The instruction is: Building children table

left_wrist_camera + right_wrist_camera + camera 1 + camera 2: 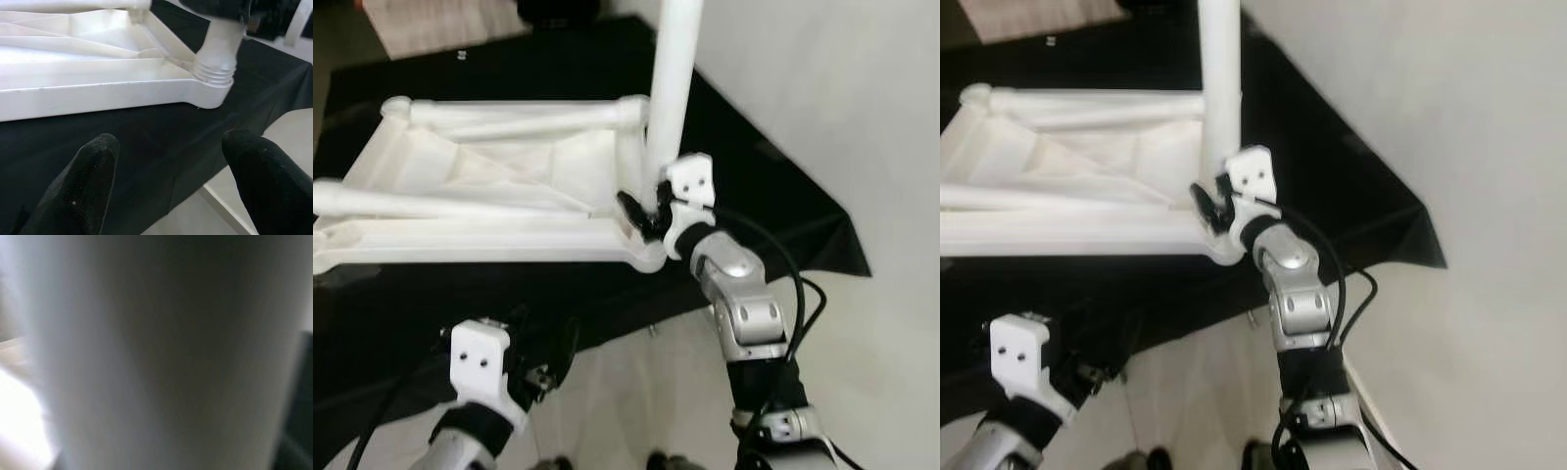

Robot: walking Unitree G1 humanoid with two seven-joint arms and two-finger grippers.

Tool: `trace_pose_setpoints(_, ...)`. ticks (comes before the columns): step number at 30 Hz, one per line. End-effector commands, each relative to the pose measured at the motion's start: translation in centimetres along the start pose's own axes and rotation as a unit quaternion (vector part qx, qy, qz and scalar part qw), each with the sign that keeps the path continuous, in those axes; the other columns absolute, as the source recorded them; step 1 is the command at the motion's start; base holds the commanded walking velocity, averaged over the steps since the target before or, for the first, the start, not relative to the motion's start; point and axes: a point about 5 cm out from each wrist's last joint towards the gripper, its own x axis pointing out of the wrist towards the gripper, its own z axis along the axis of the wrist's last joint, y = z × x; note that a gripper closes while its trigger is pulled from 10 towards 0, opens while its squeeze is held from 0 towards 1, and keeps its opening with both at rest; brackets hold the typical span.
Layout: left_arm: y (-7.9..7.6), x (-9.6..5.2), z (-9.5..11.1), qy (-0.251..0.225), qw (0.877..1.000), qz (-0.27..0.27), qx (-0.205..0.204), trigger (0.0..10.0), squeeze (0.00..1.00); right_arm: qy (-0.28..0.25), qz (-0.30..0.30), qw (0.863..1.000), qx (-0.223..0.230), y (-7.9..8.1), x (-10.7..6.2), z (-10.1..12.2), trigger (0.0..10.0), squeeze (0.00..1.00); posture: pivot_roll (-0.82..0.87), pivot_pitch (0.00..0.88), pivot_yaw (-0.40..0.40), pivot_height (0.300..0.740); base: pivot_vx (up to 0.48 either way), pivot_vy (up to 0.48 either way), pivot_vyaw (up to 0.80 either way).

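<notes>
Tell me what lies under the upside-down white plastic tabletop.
The white plastic tabletop lies on a black cloth spread beneath it, showing around its edges. Whatever the cloth covers is hidden. The right gripper grips the upright white leg.

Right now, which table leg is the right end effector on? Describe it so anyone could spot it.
Find the upturned white table top lying on the black cloth. At its corner nearest the robot's right arm, one white leg stands upright, with the right end effector at its base. The other legs lie flat.

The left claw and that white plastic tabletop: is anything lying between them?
Nothing but bare black cloth, as the left wrist view shows. The open left claw hovers short of the upturned white plastic tabletop.
</notes>
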Motion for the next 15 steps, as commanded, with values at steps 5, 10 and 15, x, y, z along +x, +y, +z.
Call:
trace_pose_setpoints(5,0.0,0.0,-0.5,0.014,1.000,-0.001,-0.010,10.0,0.00,-0.023,0.211,0.975,-0.062,0.5,1.3,0.9,10.0,0.00,0.07,0.253,-0.026,0.740,0.000,0.000,0.00)
trace_pose_setpoints(10,-0.1,-0.1,-0.5,0.013,1.000,-0.001,-0.009,10.0,0.00,-0.016,0.294,0.953,-0.066,0.1,2.0,1.5,10.0,0.00,0.07,0.257,-0.037,0.740,0.000,0.000,0.00)
trace_pose_setpoints(15,-0.2,-0.2,-0.4,0.012,1.000,0.002,-0.010,10.0,0.00,-0.027,0.368,0.927,-0.058,0.0,2.6,3.0,10.0,0.00,0.07,0.261,-0.038,0.740,0.000,0.000,0.00)
